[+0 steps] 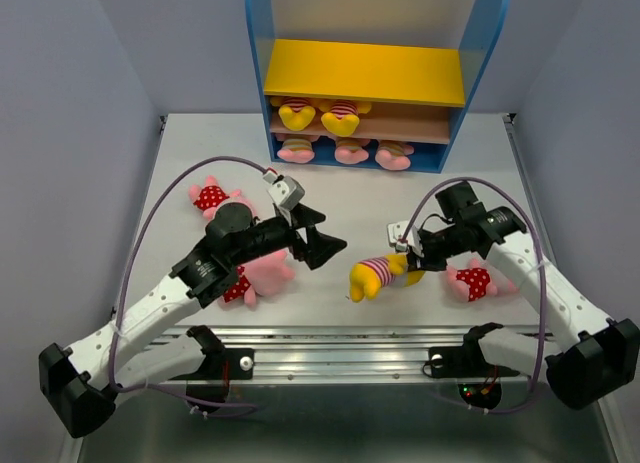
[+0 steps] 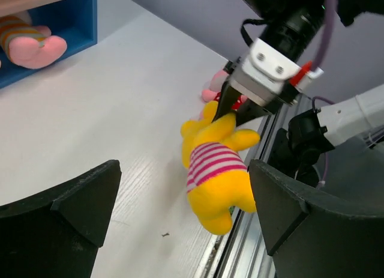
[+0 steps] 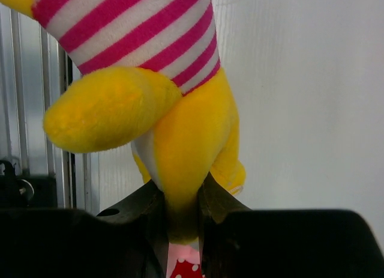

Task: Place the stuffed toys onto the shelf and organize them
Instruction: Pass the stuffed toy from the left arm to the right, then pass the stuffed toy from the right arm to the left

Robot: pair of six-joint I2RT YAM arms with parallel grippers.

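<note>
Yellow bear (image 1: 376, 275) is pinched tight in my right pincer (image 1: 409, 264), and my left pincer (image 1: 325, 245), just beside it, stands wide open, holding nothing.

The pale counter (image 1: 400, 188) carries the shelf (image 1: 258, 43) at 12 o'clock — on its brown middle board (image 1: 420, 125) two yellow bears (image 1: 297, 114) (image 1: 341, 117), on its blue base (image 1: 440, 163) three striped pigs (image 1: 297, 150) (image 1: 352, 151) (image 1: 395, 156). Directly on the counter lie dotted pigs (image 1: 212, 196) (image 1: 268, 271) (image 1: 470, 281) at 9, 8 and 4 o'clock. A striped bear (image 1: 372, 275) is at 5 o'clock — resting or lifted, I cannot tell.
</note>
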